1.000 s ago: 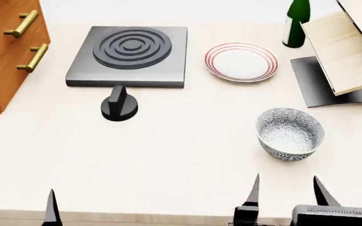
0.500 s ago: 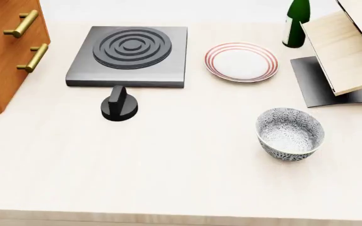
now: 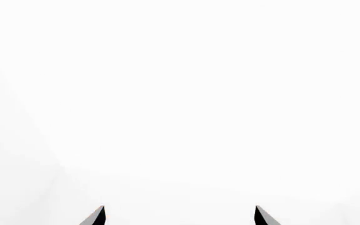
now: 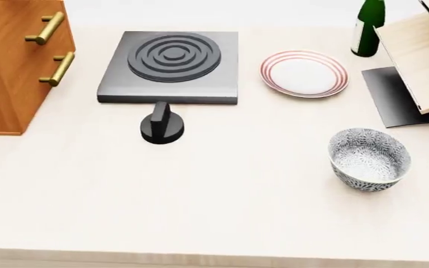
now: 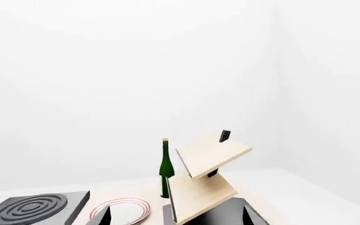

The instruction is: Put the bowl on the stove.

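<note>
A: Left gripper (image 3: 178, 216)?
B: Jaws apart, nothing between them, facing blank white.
A: Right gripper (image 5: 176, 216)?
B: Jaws apart, nothing held; plate (image 5: 118, 209) and green bottle (image 5: 165, 168) beyond.
A: Bowl (image 4: 368, 159)?
B: Upright on the table (image 4: 222, 190), near right, well apart from the stove (image 4: 170, 66).
A: Knob (image 4: 161, 123)?
B: Just before the stove's front edge.

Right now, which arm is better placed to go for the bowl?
Probably the right. The bowl sits on the robot's right side of the table, and the right wrist view faces that side, showing the plate and bottle. The left wrist view shows only blank white.
</note>
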You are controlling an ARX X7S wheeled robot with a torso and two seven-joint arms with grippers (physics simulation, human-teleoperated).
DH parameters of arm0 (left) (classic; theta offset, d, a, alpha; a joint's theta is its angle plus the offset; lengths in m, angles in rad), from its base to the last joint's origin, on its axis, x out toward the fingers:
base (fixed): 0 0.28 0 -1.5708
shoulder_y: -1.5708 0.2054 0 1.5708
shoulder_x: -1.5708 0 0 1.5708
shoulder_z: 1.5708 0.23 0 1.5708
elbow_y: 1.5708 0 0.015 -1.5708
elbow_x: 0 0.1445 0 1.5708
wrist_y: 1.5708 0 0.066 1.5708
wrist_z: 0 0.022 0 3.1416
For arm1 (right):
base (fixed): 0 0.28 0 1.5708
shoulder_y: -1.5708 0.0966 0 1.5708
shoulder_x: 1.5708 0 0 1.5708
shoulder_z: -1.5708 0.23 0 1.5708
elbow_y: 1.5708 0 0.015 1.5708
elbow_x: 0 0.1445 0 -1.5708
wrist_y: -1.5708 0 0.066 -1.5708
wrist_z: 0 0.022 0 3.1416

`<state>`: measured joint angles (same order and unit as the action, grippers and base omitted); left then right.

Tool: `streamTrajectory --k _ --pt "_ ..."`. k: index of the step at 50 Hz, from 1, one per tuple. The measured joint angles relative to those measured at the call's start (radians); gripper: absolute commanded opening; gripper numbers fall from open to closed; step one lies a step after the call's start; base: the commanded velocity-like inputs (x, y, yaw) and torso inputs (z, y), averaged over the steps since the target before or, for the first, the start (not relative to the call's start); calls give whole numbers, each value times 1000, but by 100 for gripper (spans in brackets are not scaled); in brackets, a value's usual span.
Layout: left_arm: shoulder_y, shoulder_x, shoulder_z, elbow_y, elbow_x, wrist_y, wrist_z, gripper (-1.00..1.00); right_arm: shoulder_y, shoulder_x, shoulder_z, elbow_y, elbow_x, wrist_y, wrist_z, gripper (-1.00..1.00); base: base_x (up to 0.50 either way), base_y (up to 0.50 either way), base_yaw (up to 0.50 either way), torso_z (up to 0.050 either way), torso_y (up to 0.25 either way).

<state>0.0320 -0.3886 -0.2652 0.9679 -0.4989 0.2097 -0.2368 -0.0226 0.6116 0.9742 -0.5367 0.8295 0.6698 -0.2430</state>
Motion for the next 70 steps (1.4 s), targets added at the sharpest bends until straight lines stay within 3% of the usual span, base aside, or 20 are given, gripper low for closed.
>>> streamTrajectory --k 29,50,70 --pt "1 -14 6 5 3 15 -21 100 -26 -14 -30 -15 -18 -34 -49 100 0 500 0 0 0" --pt "3 -22 19 0 17 21 -29 100 -40 -15 -61 -16 -35 -42 -62 100 5 0 0 0 0" --pt "6 -28 30 -10 24 32 -33 100 -40 -21 -41 -8 -6 -39 -68 100 493 0 0 0 0"
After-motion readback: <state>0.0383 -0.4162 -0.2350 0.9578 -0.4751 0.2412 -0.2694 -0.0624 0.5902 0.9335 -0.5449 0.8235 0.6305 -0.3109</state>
